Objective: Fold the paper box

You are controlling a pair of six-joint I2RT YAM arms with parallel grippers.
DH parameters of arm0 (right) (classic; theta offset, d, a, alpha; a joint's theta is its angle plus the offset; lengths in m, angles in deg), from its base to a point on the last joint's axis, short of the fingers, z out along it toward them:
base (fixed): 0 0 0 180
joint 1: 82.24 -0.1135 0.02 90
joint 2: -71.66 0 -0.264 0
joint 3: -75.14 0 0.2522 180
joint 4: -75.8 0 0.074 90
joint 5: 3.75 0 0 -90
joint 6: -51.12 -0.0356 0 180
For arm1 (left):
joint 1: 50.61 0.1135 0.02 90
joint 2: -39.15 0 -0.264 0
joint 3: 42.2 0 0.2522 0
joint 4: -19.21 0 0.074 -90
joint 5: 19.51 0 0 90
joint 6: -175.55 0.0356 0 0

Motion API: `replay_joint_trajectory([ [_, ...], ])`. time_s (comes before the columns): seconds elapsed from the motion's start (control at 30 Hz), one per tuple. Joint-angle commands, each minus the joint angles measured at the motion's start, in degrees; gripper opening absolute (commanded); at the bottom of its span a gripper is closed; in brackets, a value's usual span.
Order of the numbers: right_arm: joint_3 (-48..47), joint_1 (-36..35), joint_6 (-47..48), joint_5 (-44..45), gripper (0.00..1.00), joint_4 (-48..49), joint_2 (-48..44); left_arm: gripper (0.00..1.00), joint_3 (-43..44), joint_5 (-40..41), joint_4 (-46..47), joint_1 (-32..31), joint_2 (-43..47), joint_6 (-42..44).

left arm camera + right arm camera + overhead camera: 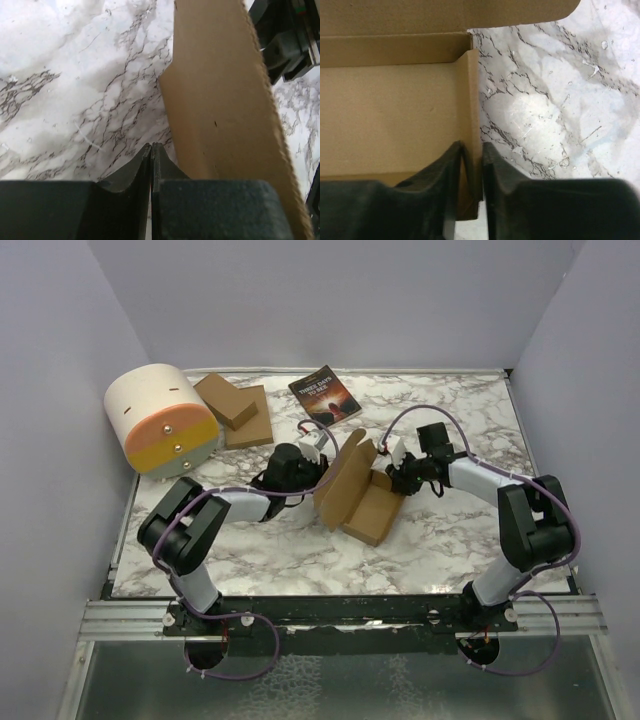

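Brown cardboard, the paper box (357, 492), is lying mid-worktop (250, 550) between your two arms, its long axis running near-left to far-right and one big panel (345, 475) standing up. Your left tool (151, 150) is sitting shut and empty just left of that panel. Your right tool (471, 155) is narrowly straddling the side wall (469, 100), though you cannot tell whether it is clamping, so it is the nearer one.

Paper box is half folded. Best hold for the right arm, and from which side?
Probably the short end flap of the paper box, taken by its free edge from the right. It stands thin and upright, so the jaws can straddle it, as the right gripper is placed.
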Motion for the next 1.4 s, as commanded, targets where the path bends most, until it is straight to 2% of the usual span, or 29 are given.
replay_joint_trajectory([
  [0.0,-2.1,-0.1,0.2,-2.4,0.3,-1.5,-0.1,0.06,2.8,-2.5,5.6,-0.7,-2.8,-1.8],
  [0.37,-2.3,0.3,-1.6,-5.1,0.61,-2.9,-8.5,0.06,3.8,-2.2,5.3,-1.3,-4.6,-2.1],
  [0.47,-1.7,1.7,-1.3,-7.7,0.63,-3.9,-12.1,0.06,4.0,-2.4,5.2,-1.3,-4.6,-2.2],
  [0.57,-0.4,6.0,-1.5,-11.3,0.63,-4.8,-15.7,0.06,4.3,-2.5,4.9,-1.4,-4.7,-2.1],
  [0.6,0.1,7.9,-1.6,-12.1,0.6,-5.1,-16.8,0.06,4.5,-2.5,4.8,-1.4,-4.7,-2.1],
  [0.73,3.4,12.9,0.8,-8.3,0.22,-7.6,-19.3,0.06,5.1,-2.7,4.6,-1.6,-5.2,-1.9],
  [0.8,5.3,13.3,2.5,-5.8,0.11,-8.7,-18.4,0.06,5.7,-2.9,4.4,-1.7,-5.6,-1.7],
  [0.9,4.8,13.4,4.1,-5.2,0.06,-10.9,-14.7,0.06,6.5,-3.2,3.9,-2.1,-6.2,-1.5],
  [1.1,2.2,13.4,3.8,-8.8,0.04,-13.4,-6.3,0.06,7.5,-3.1,3.8,-2.8,-7.2,-1.4],
  [1.37,-0.9,11.1,-1.2,-14.4,0.04,-9.1,-2.2,0.06,9.4,-3.8,3.2,-3.8,-8.9,-1.3],
])
